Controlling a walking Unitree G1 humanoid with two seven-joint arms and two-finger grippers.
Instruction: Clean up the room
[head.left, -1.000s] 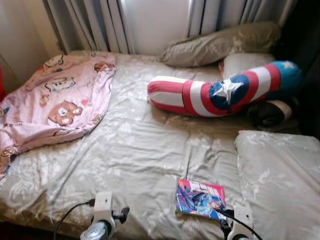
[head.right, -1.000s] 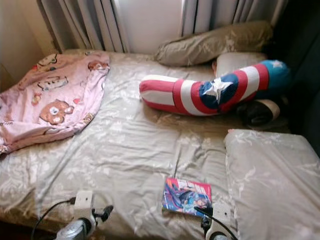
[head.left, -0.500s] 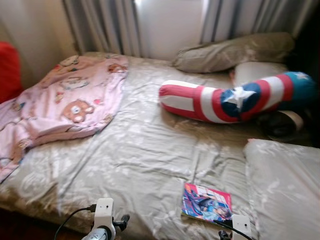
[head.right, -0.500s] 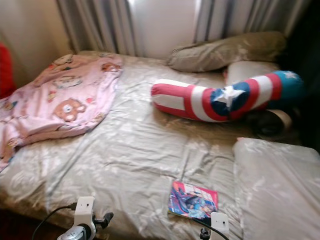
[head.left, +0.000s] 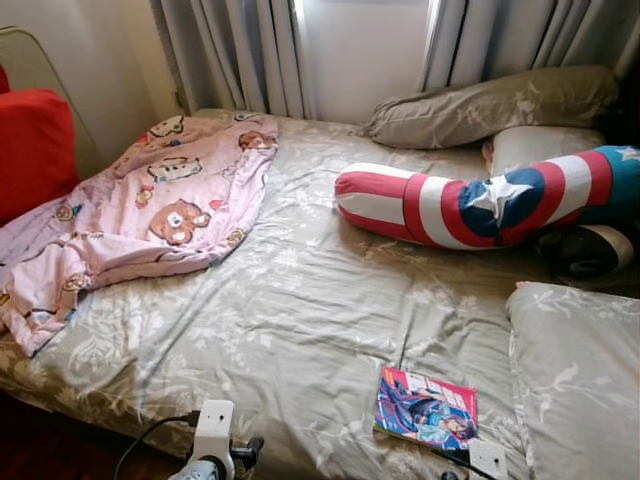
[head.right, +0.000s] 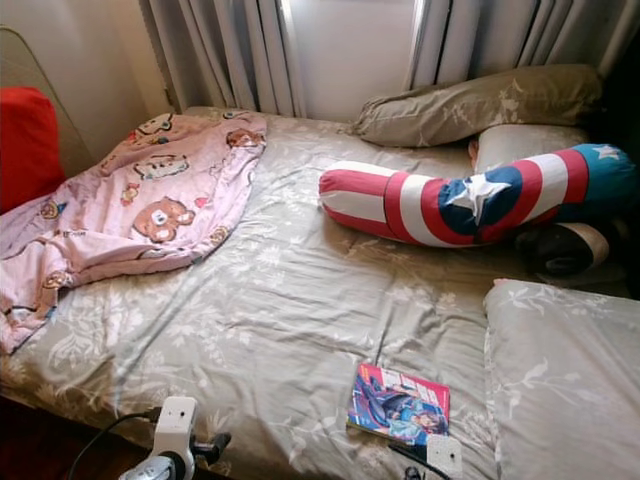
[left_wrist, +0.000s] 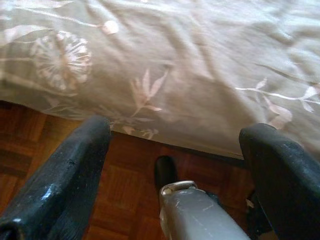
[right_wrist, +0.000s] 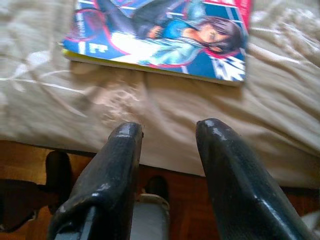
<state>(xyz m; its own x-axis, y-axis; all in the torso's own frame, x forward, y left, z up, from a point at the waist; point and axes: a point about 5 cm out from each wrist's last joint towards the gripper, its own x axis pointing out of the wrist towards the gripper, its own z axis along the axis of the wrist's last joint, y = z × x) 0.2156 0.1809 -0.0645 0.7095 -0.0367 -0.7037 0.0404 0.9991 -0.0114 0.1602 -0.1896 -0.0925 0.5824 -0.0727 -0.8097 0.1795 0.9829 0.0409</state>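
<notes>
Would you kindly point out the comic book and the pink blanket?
comic book (head.left: 427, 407), left eye view, middle of its cover.
pink blanket (head.left: 160, 205), left eye view, by the bear print.

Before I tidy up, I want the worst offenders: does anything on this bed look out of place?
Yes. A comic book lies loose near the bed's front edge, just ahead of the right gripper. A pink blanket is crumpled at the left side, one end drooping over the edge. The striped bolster lies askew.

A bed (head.left: 300, 300) in grey floral sheets stands before grey curtains (head.left: 240, 50) and a bright window (head.left: 365, 50).
</notes>
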